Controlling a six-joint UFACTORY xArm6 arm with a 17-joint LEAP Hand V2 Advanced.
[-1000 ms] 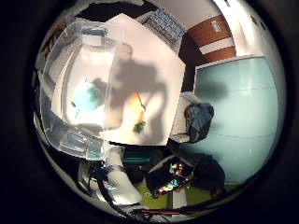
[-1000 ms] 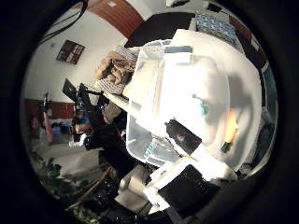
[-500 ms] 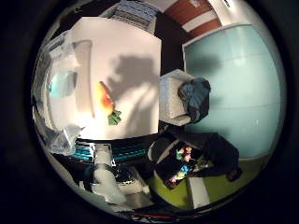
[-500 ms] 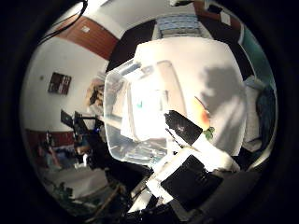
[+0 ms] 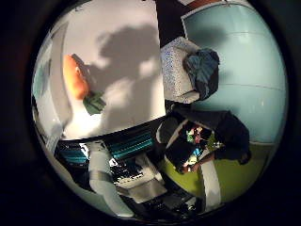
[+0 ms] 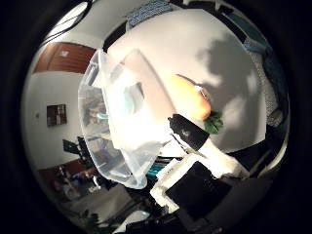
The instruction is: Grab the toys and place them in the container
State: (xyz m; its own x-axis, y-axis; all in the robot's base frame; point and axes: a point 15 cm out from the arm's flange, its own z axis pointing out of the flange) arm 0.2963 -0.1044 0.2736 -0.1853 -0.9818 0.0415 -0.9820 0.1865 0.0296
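An orange toy carrot (image 6: 192, 97) with a green leafy top (image 6: 213, 122) lies on the white table (image 6: 185, 49), close beside a clear plastic container (image 6: 112, 136). A teal toy (image 6: 128, 97) lies inside the container. The little finger side view also shows the carrot (image 5: 75, 77) on the table (image 5: 132, 47). My right hand (image 6: 190, 146) hangs above the table's edge near the carrot. Its white and black fingers look relaxed, close beside the carrot.
A light chair (image 5: 179, 66) with a dark garment (image 5: 202, 71) stands beside the table. A dark bag with colourful items (image 5: 198, 141) lies on the green floor. A teal wall (image 5: 249, 56) is beyond the chair.
The camera has swung from over the container towards the carrot, which now looks larger and closer. The carrot and the teal toy themselves have not moved.
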